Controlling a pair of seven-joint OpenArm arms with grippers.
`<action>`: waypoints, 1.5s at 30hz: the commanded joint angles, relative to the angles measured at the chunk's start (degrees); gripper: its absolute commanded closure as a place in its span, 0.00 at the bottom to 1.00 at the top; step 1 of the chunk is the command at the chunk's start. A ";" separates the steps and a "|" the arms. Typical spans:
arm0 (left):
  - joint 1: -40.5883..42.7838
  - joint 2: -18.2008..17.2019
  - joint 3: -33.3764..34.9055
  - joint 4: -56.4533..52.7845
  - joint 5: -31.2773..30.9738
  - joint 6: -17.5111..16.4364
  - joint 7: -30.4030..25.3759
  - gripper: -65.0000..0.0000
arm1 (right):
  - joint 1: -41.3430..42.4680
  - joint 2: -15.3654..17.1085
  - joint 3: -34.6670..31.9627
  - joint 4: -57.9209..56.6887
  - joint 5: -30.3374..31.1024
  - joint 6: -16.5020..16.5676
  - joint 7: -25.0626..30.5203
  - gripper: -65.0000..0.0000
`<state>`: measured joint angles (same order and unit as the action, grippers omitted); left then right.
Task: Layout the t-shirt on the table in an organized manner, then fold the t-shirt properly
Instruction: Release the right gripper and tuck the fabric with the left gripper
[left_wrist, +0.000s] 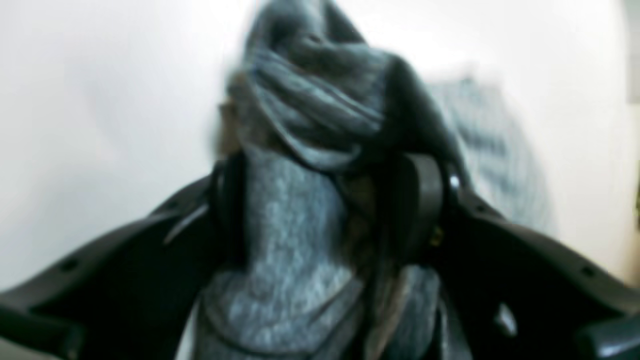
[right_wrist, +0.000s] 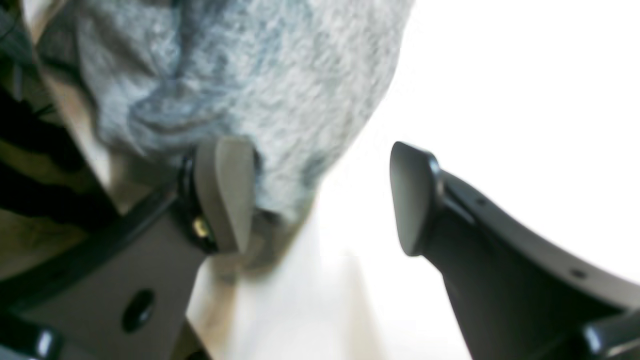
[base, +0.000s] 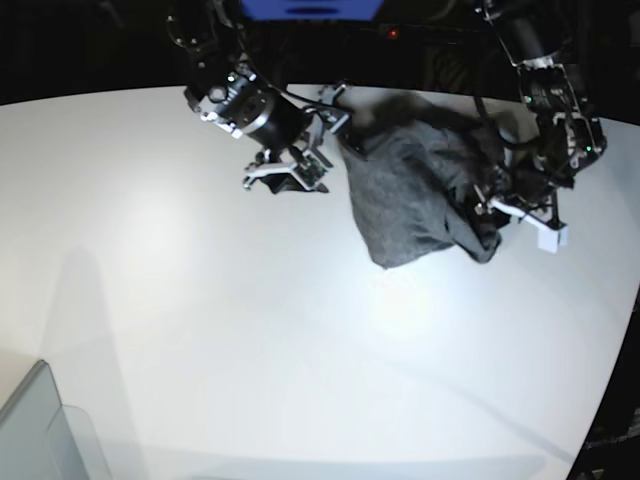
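While the white table (base: 200, 330) fills most of the base view, we find its curved far edge running along the dark background and its right edge sweeping down the side. We record the t-shirt (base: 415, 195) as the only garment on it, a heathered dark grey heap near the far right part of the surface, bunched and creased, not spread flat. One corner of the heap reaches toward the table's middle; another fold trails toward the right edge.

We note a translucent grey bin (base: 40, 435) at the near left corner of the table, well apart from the garment.

We see the left gripper (base: 505, 195) at the right-hand side of the heap. Its wrist view, though blurred, shows both jaws standing either side of a thick bundle of grey knit that runs between them, so we report it as not yet gripping the t-shirt (left_wrist: 295, 220), with the jaws part open around the cloth.

We see the right gripper (right_wrist: 320, 197) at the far left side of the heap, jaws spread wide. One fingertip (right_wrist: 225, 192) touches the edge of the cloth (right_wrist: 240, 75); the other stands over bare white surface, with nothing between them.
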<state>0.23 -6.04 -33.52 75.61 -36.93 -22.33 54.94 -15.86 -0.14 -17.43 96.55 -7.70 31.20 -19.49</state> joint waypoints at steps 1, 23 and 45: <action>-1.24 -0.51 1.03 -1.81 2.16 0.74 0.67 0.40 | 0.34 -0.43 0.60 1.34 0.72 0.14 1.51 0.34; 7.99 -2.00 -1.78 28.17 -4.79 1.27 7.44 0.40 | 0.60 -1.04 8.68 2.92 0.80 0.05 1.42 0.34; 7.37 4.07 4.20 18.85 1.54 1.01 6.82 0.40 | 0.08 -1.13 8.60 2.83 0.80 0.05 1.33 0.34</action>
<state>7.97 -1.58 -29.12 93.62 -34.61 -21.19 62.19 -15.94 -1.02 -8.80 98.35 -7.70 31.20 -19.53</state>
